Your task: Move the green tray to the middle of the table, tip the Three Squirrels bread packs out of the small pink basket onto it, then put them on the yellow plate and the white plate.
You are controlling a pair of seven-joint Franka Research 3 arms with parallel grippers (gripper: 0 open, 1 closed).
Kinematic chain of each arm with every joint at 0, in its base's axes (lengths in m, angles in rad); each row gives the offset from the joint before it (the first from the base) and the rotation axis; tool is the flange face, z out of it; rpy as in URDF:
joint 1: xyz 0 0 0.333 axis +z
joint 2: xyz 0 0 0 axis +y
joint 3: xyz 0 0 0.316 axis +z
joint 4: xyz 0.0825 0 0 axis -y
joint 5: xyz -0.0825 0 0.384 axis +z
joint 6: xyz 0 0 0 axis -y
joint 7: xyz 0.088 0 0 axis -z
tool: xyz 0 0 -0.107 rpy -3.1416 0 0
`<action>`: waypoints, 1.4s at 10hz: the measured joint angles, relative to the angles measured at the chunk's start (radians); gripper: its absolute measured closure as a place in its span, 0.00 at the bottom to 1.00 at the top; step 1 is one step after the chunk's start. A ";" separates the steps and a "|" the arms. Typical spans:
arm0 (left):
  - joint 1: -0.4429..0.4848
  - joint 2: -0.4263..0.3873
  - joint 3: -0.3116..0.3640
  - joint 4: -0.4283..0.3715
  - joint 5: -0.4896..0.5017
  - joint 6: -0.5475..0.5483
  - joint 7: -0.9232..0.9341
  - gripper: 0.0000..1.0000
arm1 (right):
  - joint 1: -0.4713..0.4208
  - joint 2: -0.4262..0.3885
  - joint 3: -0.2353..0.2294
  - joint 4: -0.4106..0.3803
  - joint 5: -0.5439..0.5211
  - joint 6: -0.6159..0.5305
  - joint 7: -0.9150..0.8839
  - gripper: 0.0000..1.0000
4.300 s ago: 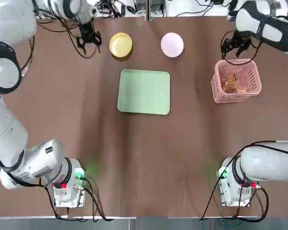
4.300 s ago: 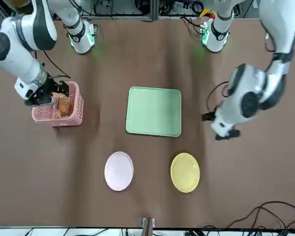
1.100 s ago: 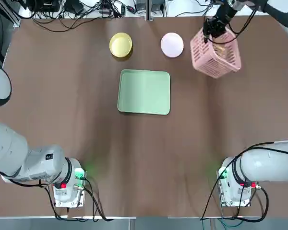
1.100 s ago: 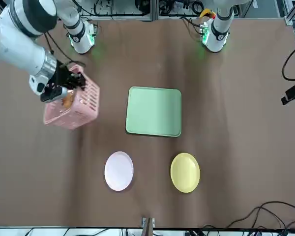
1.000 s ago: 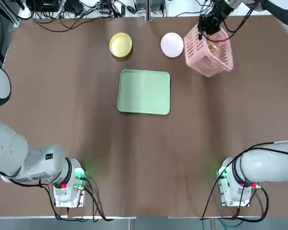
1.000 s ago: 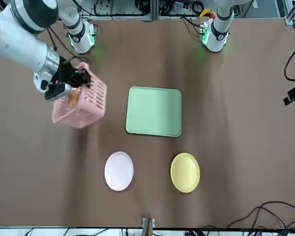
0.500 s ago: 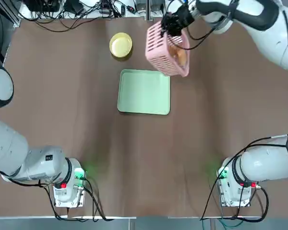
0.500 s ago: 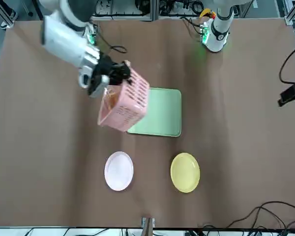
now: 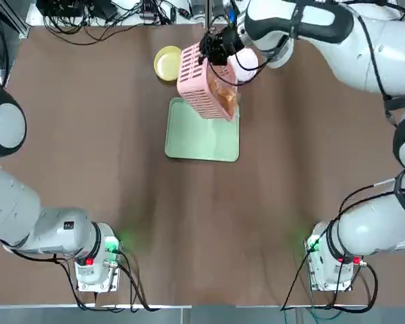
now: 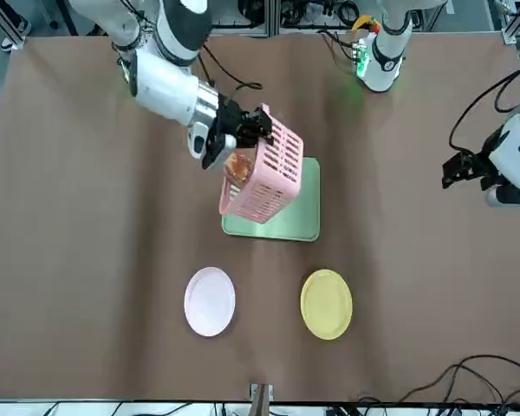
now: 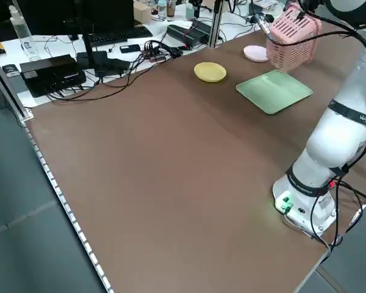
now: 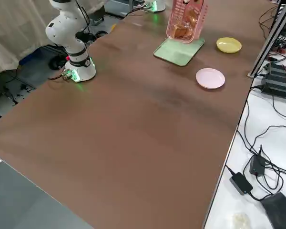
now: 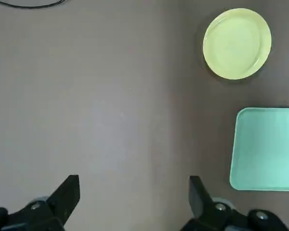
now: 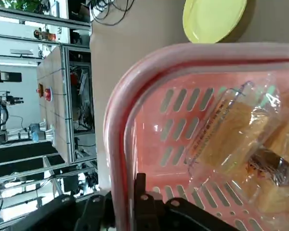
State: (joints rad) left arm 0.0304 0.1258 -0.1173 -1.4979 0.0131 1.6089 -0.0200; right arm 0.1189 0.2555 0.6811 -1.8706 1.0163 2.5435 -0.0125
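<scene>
My right gripper (image 9: 212,48) is shut on the rim of the small pink basket (image 9: 204,82) and holds it in the air, tipped on its side above the far edge of the green tray (image 9: 201,135). The bread packs (image 14: 241,139) lie inside the basket against its lattice wall. Beyond the tray, the yellow plate (image 9: 165,63) stands bare. The white plate (image 10: 210,300) is bare too, partly hidden behind the basket in the top view. My left gripper (image 10: 468,169) hangs open, high over the table's left side, away from everything.
The brown table (image 9: 290,189) stretches wide around the tray. Cables and equipment (image 11: 67,67) sit beyond the far edge. The arm bases (image 9: 94,260) stand at the near corners.
The right gripper has carried the basket leftward from beside the white plate to above the tray and tipped it. The left gripper has shifted a little inward.
</scene>
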 joint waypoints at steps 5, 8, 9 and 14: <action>0.035 0.000 -0.040 -0.002 0.000 -0.017 0.003 0.00 | 0.012 0.248 0.145 0.084 0.002 0.173 -0.090 0.93; 0.050 0.017 -0.040 -0.003 0.000 0.004 0.009 0.00 | 0.011 0.315 0.165 0.110 0.033 0.184 -0.140 0.93; 0.051 0.021 -0.040 -0.003 0.000 0.007 0.009 0.00 | 0.010 0.325 0.166 0.120 0.085 0.182 -0.185 0.93; 0.047 0.021 -0.048 -0.003 0.000 0.007 0.009 0.00 | 0.010 0.335 0.168 0.125 0.617 0.087 -0.669 0.93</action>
State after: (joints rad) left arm 0.0776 0.1472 -0.1649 -1.5004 0.0131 1.6161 -0.0109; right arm 0.1292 0.5901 0.8492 -1.7455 1.6334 2.6305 -0.6814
